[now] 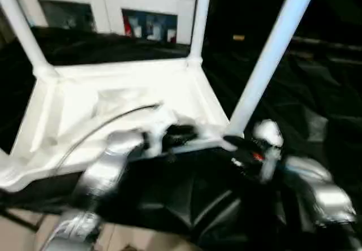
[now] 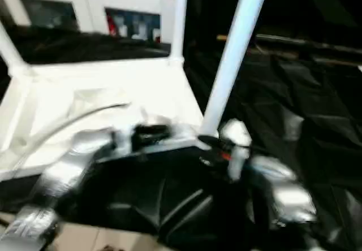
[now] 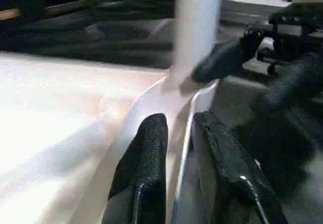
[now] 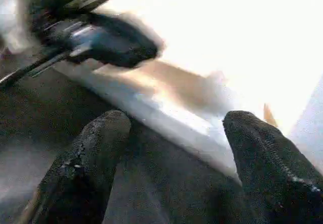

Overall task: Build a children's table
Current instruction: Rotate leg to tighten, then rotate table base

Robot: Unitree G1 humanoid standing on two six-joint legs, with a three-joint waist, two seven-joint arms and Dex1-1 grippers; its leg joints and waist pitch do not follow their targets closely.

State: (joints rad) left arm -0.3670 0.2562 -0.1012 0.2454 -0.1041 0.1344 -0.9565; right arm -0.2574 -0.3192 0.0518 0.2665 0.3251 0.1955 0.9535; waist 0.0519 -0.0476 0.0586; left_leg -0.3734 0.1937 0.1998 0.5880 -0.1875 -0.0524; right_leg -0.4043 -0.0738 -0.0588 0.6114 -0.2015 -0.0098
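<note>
The white tabletop [image 1: 73, 104] lies upside down on the black cloth, ribbed side up. Four white legs stand in its corner sockets: far left [image 1: 20, 27], far right, near right and near left. My left gripper [image 1: 175, 135] is shut on the tabletop's near rim, one finger on each side of the rim wall [image 3: 176, 148]. My right gripper [image 1: 235, 143] sits at the base of the near right leg, its fingers [image 4: 96, 148] partly open, with the rim edge [image 4: 166, 118] between them. A right fingertip [image 3: 222, 60] touches the leg's foot.
The black-draped work table [image 1: 317, 92] stretches to the right and behind. A white cabinet front with dark windows [image 1: 107, 8] lines the back. Pale floor [image 1: 22, 228] shows at the near left. A grey cable [image 1: 96, 129] arcs over the tabletop.
</note>
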